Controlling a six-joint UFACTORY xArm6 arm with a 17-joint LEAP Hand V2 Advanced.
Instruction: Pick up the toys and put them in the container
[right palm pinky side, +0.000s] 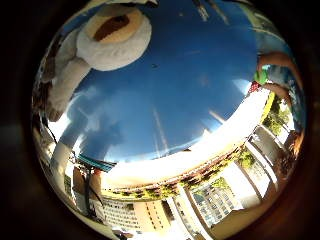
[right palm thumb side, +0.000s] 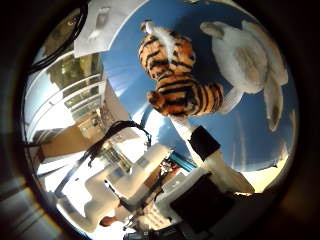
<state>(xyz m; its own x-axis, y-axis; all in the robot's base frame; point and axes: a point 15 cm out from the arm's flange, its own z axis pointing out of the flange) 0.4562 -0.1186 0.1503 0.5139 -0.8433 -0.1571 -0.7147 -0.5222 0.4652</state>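
Observation:
A striped orange and black tiger plush (right palm thumb side: 175, 75) lies on a blue surface (right palm pinky side: 190, 75). Beside it lies a white plush animal (right palm thumb side: 250, 55) with a tan patch, also seen in the little finger side view (right palm pinky side: 112, 35). My right hand (right palm thumb side: 205, 150) hovers over the blue surface. One straight white and black finger (right palm thumb side: 200, 140) reaches out, and its tip is at the tiger's edge. I cannot tell whether it touches. Nothing is held in the hand. No container shows in either view.
A white sheet (right palm thumb side: 105, 25) lies at the blue surface's edge near the tiger. The surface ends in a pale rim (right palm pinky side: 220, 135). A small green thing (right palm pinky side: 260, 76) sits at the far side, beside what looks like a person's arm (right palm pinky side: 280, 60).

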